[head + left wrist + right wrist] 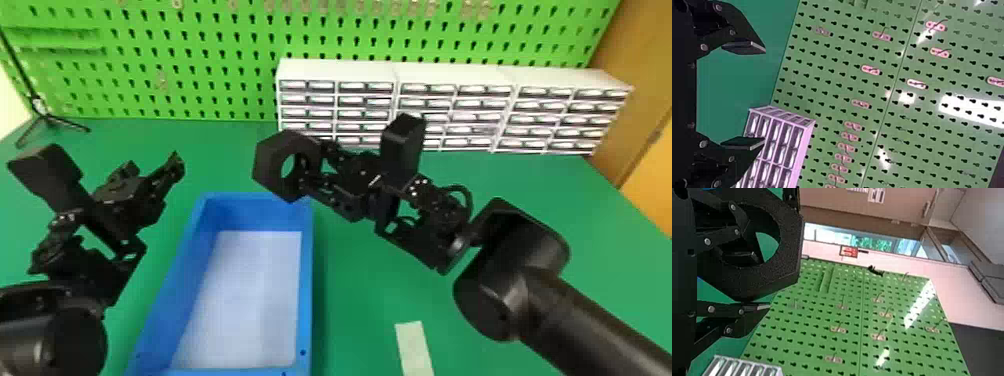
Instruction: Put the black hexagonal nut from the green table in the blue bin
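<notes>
My right gripper is shut on the black hexagonal nut, held up above the far right corner of the blue bin. In the right wrist view, one finger of the right gripper passes into the hole of the nut and the other lies against its outer side. The bin's pale floor is bare. My left gripper hangs to the left of the bin's far end; in the left wrist view the left gripper is open, with nothing between its fingers.
White drawer cabinets line the back of the green table, in front of a green pegboard. A pale strip lies right of the bin. A small black tripod stands at the back left.
</notes>
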Action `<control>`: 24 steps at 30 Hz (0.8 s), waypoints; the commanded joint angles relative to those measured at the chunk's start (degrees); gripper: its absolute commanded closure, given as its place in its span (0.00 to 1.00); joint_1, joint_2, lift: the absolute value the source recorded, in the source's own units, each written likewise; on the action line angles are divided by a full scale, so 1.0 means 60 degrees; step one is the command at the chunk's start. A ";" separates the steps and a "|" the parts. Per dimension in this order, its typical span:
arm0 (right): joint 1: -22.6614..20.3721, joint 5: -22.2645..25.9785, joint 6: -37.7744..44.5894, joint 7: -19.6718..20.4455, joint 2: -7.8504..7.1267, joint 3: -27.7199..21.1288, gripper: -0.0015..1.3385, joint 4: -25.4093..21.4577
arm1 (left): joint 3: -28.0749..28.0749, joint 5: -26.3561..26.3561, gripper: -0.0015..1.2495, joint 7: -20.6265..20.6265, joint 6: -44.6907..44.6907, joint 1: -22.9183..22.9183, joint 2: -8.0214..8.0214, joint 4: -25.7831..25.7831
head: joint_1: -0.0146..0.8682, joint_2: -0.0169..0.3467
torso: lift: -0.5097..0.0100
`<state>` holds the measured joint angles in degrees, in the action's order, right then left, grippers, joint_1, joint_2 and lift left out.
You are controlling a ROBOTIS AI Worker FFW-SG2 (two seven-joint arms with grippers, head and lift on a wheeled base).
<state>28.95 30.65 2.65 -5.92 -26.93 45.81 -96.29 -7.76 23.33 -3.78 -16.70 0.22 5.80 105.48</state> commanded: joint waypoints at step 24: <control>0.0917 0.1396 0.1492 -0.1416 0.0226 0.1344 0.75 0.0273 | 0.0077 -0.0007 0.35 0.0000 0.0000 0.0066 0.0000 -0.0046 | 0.80 0.07 | 0.79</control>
<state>34.40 39.00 10.66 -14.37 -25.65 53.66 -94.66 -7.32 23.27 -3.78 -16.70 0.67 5.80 105.20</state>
